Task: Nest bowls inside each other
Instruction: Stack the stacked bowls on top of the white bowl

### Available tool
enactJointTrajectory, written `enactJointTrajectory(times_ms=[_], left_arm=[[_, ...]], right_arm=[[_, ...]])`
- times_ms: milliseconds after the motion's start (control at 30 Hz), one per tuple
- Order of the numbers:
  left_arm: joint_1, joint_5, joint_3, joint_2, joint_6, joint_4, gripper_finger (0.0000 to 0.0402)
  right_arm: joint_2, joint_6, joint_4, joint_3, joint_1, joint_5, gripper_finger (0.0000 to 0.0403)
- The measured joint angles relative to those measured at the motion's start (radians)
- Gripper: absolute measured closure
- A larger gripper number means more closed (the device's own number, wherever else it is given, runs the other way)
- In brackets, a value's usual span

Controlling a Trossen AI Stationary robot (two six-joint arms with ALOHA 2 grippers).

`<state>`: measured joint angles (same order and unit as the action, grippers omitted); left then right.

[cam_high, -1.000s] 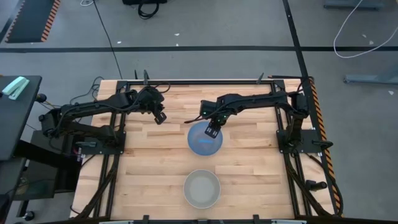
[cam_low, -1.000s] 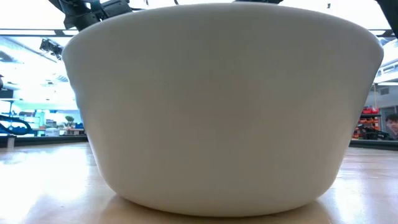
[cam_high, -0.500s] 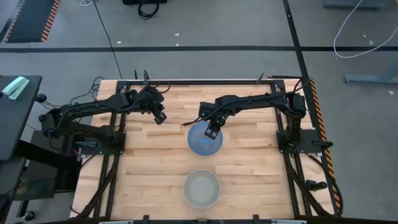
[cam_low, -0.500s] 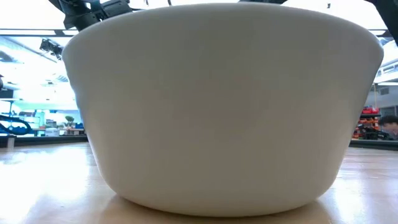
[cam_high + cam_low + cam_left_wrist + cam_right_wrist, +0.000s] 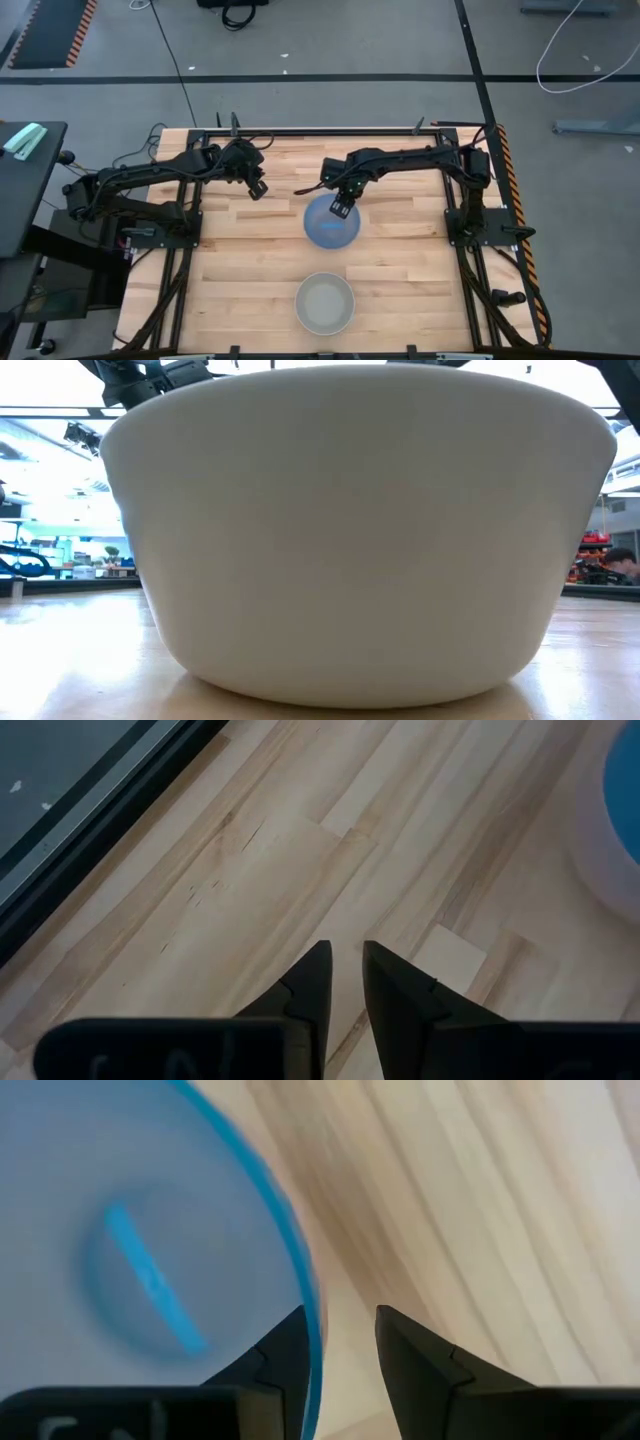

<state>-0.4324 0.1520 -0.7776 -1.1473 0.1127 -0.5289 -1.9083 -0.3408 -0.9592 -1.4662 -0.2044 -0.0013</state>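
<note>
The translucent blue bowl (image 5: 333, 224) stands on its base at the table's middle. The pale grey-green bowl (image 5: 325, 303) stands near the near edge and fills the low view (image 5: 360, 540). No salmon-orange bowl shows in any view. My right gripper (image 5: 340, 206) points down at the blue bowl's far rim. It is open by a small gap (image 5: 340, 1342), one finger over the bowl's inside and one outside it. My left gripper (image 5: 257, 188) waits over bare wood to the left, its fingers (image 5: 343, 970) a narrow slit apart. My right gripper stands astride the blue bowl's far rim (image 5: 314, 1330) from above. The rim runs close along the inner finger (image 5: 285, 1350), and bare wood shows between the rim and the outer finger (image 5: 410, 1355). Whether the inner finger touches the rim, I cannot tell.
A black metal frame (image 5: 330, 131) runs along the table's far edge and sides. Bare wood lies between the two bowls and on either side of them. A corner of the blue bowl (image 5: 625, 810) shows in the left wrist view. The room beyond the table shows in the low view.
My right gripper has shifted a little toward the far edge at the blue bowl's rim. The blue bowl has slid slightly toward the table's right. The grey-green bowl has stayed where it was.
</note>
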Motion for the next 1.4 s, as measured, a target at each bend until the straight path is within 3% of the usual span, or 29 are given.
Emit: enactJointTrajectory(times_ms=[300, 600, 1133, 1400], left_arm=[[0.000, 0.000, 0.000, 0.000, -0.001, -0.002, 0.0328], [0.000, 0.000, 0.000, 0.000, -0.004, -0.001, 0.0337], [0.000, 0.000, 0.000, 0.000, 0.004, 0.000, 0.0339], [0.000, 0.000, 0.000, 0.000, 0.006, 0.000, 0.0338]], right_arm=[[0.001, -0.001, 0.015, 0.073, -0.015, -0.064, 0.0280], [0.007, -0.002, 0.149, 0.187, -0.015, -0.132, 0.0280], [0.010, -0.005, 0.166, 0.183, -0.015, -0.140, 0.0346], [0.009, -0.007, 0.166, 0.184, -0.016, -0.137, 0.0350]])
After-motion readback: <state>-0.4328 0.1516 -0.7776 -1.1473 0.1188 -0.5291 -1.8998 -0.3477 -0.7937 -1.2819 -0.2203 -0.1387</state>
